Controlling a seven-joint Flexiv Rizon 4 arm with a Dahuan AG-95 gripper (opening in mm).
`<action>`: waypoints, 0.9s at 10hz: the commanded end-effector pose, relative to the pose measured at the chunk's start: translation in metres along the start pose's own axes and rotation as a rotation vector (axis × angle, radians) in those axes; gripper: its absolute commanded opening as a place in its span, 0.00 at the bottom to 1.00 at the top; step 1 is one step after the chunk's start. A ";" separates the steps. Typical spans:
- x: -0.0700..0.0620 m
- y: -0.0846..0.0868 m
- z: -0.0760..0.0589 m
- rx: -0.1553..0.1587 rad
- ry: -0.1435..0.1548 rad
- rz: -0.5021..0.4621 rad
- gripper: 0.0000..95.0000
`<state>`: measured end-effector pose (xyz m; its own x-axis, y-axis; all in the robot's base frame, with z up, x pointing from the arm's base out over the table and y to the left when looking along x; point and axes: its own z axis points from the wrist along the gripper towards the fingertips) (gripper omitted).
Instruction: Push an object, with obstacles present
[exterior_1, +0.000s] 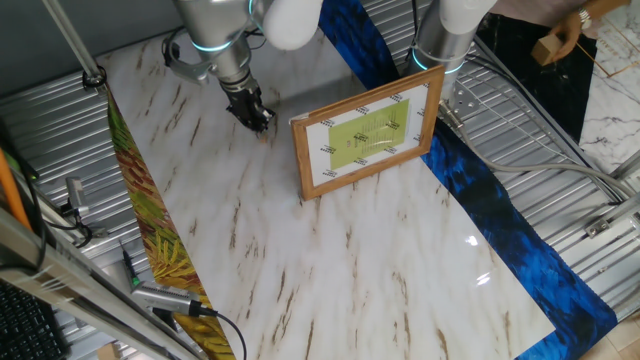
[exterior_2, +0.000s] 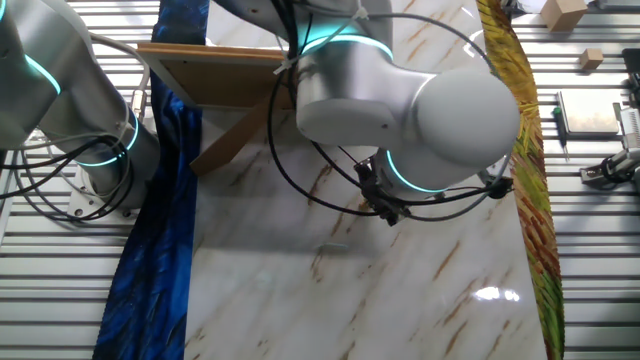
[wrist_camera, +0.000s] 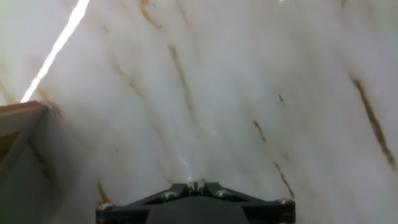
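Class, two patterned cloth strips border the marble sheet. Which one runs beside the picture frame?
The blue strip: the picture frame stands at its edge, while the yellow leafy strip lies along the opposite side.

White marble-look sheet (exterior_1: 330, 260) fills the middle of one fixed view, tan streaks running across it, a bright glare spot at lower right. A blue patterned strip (exterior_1: 500, 215) runs along its right edge, from top centre down to lower right. A yellow-green leaf-print strip (exterior_1: 150, 230) borders the left edge. Underneath, ribbed metal tabletop (exterior_1: 590, 200) shows at right and upper left. Cables (exterior_1: 540, 130) loop over the ribs at right. At upper right, marble-pattern floor (exterior_1: 615, 90). In the other fixed view, a small cardboard box (exterior_2: 566, 12) sits at top right.
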<state>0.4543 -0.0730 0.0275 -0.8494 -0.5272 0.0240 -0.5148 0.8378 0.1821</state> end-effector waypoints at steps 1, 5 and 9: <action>0.000 0.001 -0.004 -0.004 0.005 0.000 0.00; 0.006 0.003 -0.015 -0.010 0.013 -0.021 0.00; 0.040 0.005 -0.007 -0.010 0.010 -0.045 0.00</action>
<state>0.4125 -0.0923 0.0360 -0.8248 -0.5648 0.0260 -0.5504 0.8126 0.1916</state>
